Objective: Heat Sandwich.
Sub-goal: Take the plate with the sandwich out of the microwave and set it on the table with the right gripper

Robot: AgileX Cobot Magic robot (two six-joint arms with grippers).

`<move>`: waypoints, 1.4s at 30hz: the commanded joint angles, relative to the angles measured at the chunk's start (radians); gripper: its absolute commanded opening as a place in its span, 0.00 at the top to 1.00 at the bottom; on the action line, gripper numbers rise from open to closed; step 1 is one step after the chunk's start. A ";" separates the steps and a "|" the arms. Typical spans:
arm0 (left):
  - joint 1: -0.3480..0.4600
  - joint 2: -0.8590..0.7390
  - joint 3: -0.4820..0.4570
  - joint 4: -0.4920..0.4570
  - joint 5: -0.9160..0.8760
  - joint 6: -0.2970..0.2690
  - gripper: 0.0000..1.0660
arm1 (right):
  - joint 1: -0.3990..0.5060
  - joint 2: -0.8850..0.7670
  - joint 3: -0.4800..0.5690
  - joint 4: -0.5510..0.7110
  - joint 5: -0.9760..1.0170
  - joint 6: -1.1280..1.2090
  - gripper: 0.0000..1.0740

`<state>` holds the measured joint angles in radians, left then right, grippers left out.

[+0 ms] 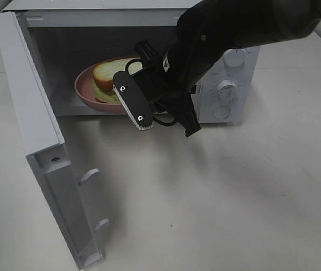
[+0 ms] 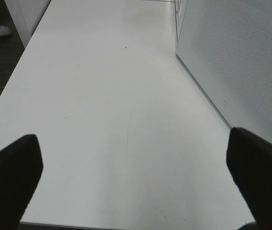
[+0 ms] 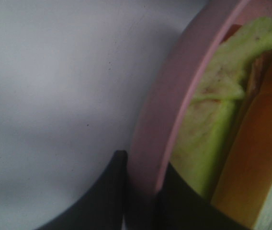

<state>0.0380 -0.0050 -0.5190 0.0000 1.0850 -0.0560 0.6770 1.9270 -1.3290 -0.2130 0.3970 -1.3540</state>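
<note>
Exterior high view first: one white microwave [image 1: 228, 68] stands on the pale table [image 1: 234, 197], its door [image 1: 42, 147] swung wide open toward the left, two plastic latch hooks sticking out of the door's inner edge. On the control panel I count two round white knobs [image 1: 226, 86], one above the other. The black right arm reaches down across the front of the opening and hides the right part of the cavity. Inside sits one round pink plate [image 1: 87, 90], smooth and shallow, and on it the sandwich [image 1: 108, 73], a single one: pale bread with a tan crust and a green leafy layer. The right gripper [image 3: 141, 196] is clamped on the plate's rim, one dark finger on each side of the pink edge, the green leaf just beside the inner finger. The left gripper [image 2: 136, 177] hangs over bare table with its two black fingers [image 2: 9, 177] spread far apart, holding nothing; beside it a finely dotted white panel of the microwave rises off the tabletop
</note>
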 commanded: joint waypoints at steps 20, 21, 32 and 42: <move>0.002 -0.016 0.002 -0.010 -0.014 -0.002 0.06 | 0.000 -0.377 0.424 -0.014 -0.162 -0.051 1.00; 0.002 -0.016 0.002 -0.010 -0.014 -0.002 0.06 | 0.000 -0.393 0.437 -0.014 -0.160 -0.051 1.00; 0.002 -0.016 0.002 -0.010 -0.014 -0.002 0.06 | 0.000 -0.574 0.596 -0.014 -0.126 -0.017 1.00; 0.002 -0.016 0.002 -0.010 -0.014 -0.002 0.06 | 0.000 -0.743 0.703 -0.014 -0.080 0.017 1.00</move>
<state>0.0380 -0.0050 -0.5190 0.0000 1.0850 -0.0560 0.6780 1.2170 -0.6330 -0.2180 0.3290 -1.3510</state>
